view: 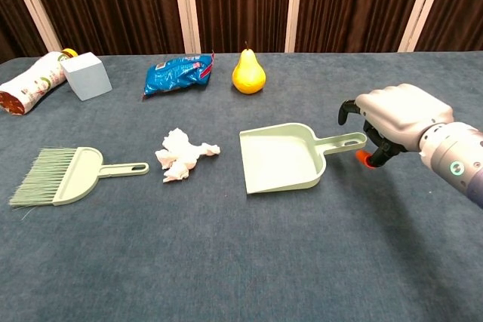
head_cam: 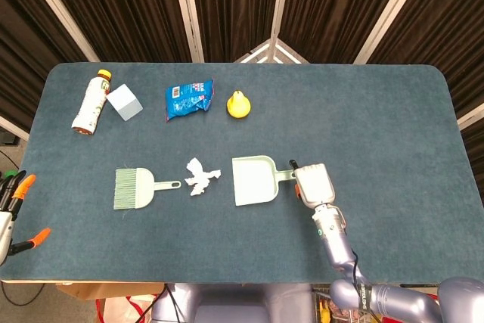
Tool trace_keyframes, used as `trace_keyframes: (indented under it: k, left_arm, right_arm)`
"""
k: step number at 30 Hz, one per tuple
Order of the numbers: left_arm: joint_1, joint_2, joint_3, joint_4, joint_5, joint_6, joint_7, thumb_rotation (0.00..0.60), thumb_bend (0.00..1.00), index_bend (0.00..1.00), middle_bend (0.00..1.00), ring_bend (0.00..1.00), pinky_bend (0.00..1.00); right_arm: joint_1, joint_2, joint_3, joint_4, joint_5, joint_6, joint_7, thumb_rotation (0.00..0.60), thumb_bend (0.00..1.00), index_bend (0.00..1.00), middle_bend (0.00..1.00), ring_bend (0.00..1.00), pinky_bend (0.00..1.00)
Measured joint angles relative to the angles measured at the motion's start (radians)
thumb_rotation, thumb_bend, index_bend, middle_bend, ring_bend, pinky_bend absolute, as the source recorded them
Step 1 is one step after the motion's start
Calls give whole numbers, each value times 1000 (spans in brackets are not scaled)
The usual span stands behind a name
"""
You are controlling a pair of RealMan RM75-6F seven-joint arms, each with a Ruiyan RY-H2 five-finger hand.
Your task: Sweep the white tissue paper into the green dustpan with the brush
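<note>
The green dustpan (head_cam: pixel 253 181) (view: pixel 279 160) lies flat at the table's middle, its handle pointing right. The crumpled white tissue (head_cam: pixel 201 177) (view: pixel 181 156) sits just left of its mouth. Further left lies the green brush (head_cam: pixel 136 188) (view: pixel 68 175), bristles to the left. My right hand (head_cam: pixel 311 183) (view: pixel 392 118) hovers at the handle's end, with curled fingers above it and the thumb below, holding nothing. My left hand (head_cam: pixel 11 209) is at the table's left edge, fingers spread and empty, far from the brush.
Along the back left stand a lying bottle (head_cam: pixel 91 102) (view: pixel 30 81), a pale blue cube (head_cam: pixel 125 101) (view: pixel 87 75), a blue snack packet (head_cam: pixel 187 99) (view: pixel 177 73) and a yellow pear (head_cam: pixel 239 104) (view: pixel 248 73).
</note>
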Motion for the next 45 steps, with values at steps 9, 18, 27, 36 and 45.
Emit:
trace_keyframes:
  k: [9,18,27,36,45]
  left_arm:
    - [0,0,0,-2,-2,-1,2,600,0,0,0,0,8]
    - [0,-1,-1,-3,-3,-2,7,600,0,0,0,0,8]
    - [-2,-2,-3,-4,-7,-6,11,600,0,0,0,0,8]
    - [-4,-1,-1,-8,-5,-9,10,600,0,0,0,0,8]
    - [-14,8,-3,-29,-14,-33,5,600,0,0,0,0,18]
  right_arm:
    - [8,-6,-2,13,15,-6,-1,600,377,314,819,839,878]
    - [8,-27,-13,38,22,-12,15,600,381,432,819,839,878]
    - [8,-27,-17,37,16,-11,28,600,468,553,819,839,878]
    - [5,16,-17,-11,11,1,16,600,503,603,819,839,878]
    - [-1,36,-32,-40,-15,22,5,600,502,604,819,839,878]
